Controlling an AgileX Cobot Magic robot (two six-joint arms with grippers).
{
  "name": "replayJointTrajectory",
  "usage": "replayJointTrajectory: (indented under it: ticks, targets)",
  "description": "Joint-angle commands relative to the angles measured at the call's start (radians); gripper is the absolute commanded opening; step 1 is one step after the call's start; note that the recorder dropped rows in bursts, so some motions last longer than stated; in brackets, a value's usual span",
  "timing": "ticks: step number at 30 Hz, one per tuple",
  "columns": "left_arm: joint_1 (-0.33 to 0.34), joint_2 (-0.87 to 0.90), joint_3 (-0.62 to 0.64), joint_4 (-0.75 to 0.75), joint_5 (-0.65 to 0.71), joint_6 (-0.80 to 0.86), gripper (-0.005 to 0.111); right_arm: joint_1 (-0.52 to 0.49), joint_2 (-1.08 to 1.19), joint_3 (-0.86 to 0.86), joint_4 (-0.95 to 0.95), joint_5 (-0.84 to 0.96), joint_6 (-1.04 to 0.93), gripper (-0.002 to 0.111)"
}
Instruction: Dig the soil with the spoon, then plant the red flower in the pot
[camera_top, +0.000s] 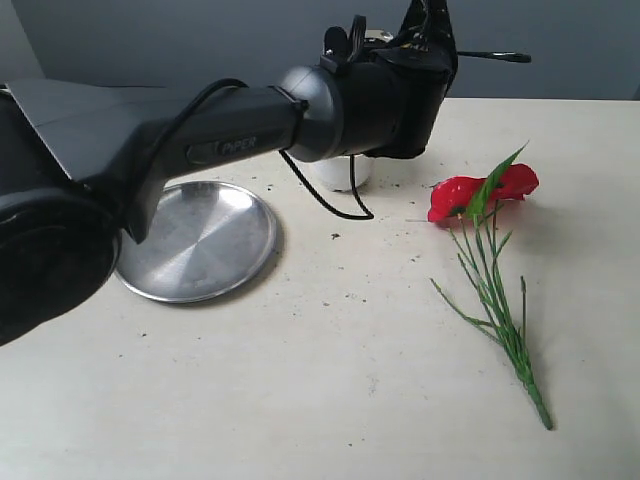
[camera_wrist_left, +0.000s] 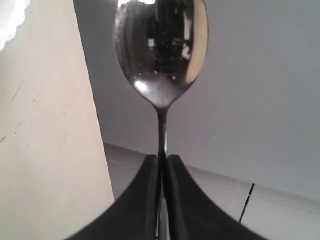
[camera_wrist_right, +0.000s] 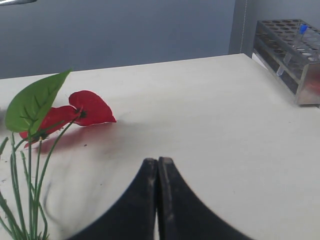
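Note:
My left gripper (camera_wrist_left: 162, 159) is shut on the thin handle of the steel spoon (camera_wrist_left: 160, 50), whose bowl looks empty. In the exterior view that gripper (camera_top: 445, 50) is raised at the back, with the spoon (camera_top: 500, 56) sticking out level to the right. The white pot (camera_top: 345, 172) stands below and is mostly hidden by the arm; its scalloped rim (camera_wrist_left: 10, 20) just shows. Its soil is hidden; only dark specks (camera_top: 335, 236) lie on the table. The red flower (camera_top: 480, 190) lies flat to the right. My right gripper (camera_wrist_right: 158, 161) is shut and empty, near the flower (camera_wrist_right: 75, 112).
A round steel plate (camera_top: 195, 240) lies at the left, partly under the left arm. The flower's green stems (camera_top: 505, 330) run toward the front right. A metal test tube rack (camera_wrist_right: 292, 55) stands at the table's far edge in the right wrist view.

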Motion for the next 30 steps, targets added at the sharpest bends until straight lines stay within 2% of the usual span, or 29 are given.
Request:
replayJointTrajectory:
  ticks: [1, 10, 12, 30]
  targets:
    - [0.0, -0.023, -0.002, 0.008, 0.03, 0.02, 0.0, -0.004, -0.004, 0.002, 0.001, -0.005, -0.001, -0.001]
    - [0.0, -0.095, -0.002, 0.006, 0.033, 0.03, 0.0, -0.004, -0.004, 0.002, 0.001, -0.005, -0.001, -0.001]
    - [0.0, -0.105, -0.002, 0.006, 0.033, 0.077, 0.0, -0.004, -0.004, 0.002, 0.001, -0.005, -0.001, -0.001]
    - [0.0, -0.108, -0.002, -0.043, 0.069, 0.104, 0.0, -0.004, -0.004, 0.002, 0.001, -0.005, -0.001, -0.001]
